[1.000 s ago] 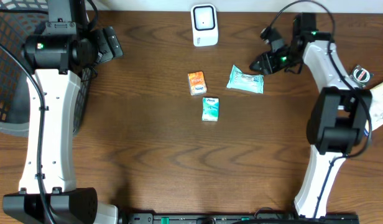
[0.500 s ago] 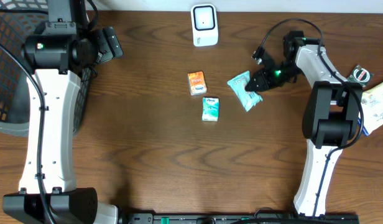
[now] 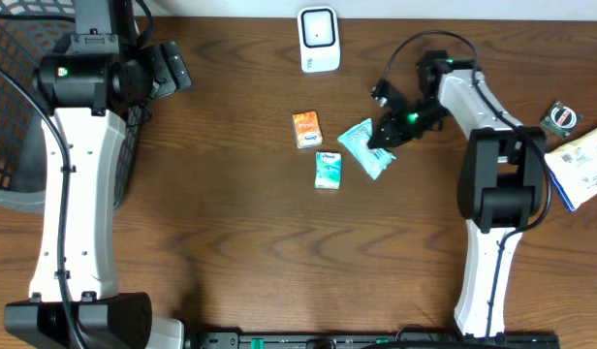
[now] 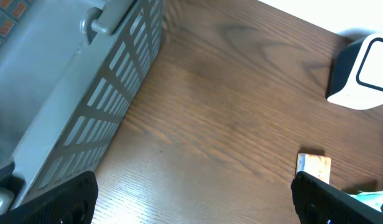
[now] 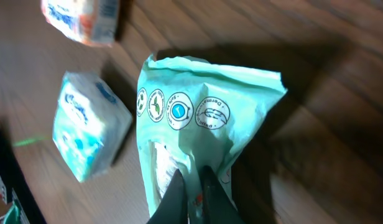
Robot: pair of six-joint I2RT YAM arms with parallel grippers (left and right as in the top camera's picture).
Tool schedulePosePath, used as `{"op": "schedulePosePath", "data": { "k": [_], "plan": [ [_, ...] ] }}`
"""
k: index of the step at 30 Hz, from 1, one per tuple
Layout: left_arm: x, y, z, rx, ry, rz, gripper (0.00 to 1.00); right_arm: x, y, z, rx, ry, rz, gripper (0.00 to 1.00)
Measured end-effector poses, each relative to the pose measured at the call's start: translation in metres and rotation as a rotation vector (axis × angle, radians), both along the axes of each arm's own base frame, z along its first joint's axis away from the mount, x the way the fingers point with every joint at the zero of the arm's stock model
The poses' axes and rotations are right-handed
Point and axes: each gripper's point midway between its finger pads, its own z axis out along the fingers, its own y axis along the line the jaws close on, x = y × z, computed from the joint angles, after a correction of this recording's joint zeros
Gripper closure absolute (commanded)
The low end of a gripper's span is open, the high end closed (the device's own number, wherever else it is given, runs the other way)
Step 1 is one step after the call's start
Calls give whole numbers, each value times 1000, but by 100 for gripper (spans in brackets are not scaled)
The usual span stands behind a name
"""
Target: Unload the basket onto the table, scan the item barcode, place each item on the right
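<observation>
An orange packet (image 3: 306,129) lies on the brown wooden table (image 3: 260,242). A teal tissue pack (image 3: 328,170) sits just beside it, nearer the front. A black mesh basket (image 3: 6,116) stands far to its left. Far to its right are a small tape roll (image 3: 561,116) and a white box (image 3: 581,165).

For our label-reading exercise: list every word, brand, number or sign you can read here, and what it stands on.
No text reads clearly.
On the mint pouch: four round symbols, lettering blurred.
On the teal pack: blue logo, blurred.
On the orange pack: print too small.
</observation>
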Motion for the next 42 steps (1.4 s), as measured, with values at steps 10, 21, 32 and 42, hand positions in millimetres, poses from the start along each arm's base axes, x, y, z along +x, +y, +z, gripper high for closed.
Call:
{"op": "schedulePosePath", "data": {
  "k": [10,21,32,42],
  "plan": [
    [0,0,0,0,0,0,2,14,52,7,62,-11,-61,99],
    [0,0,0,0,0,0,2,50,63,87,166,-179,-93,99],
    [0,0,0,0,0,0,3,49,44,107,-46,-234,-164,46],
    [0,0,0,0,0,0,2,21,70,42,-179,-90,-113,45]
  ]
}}
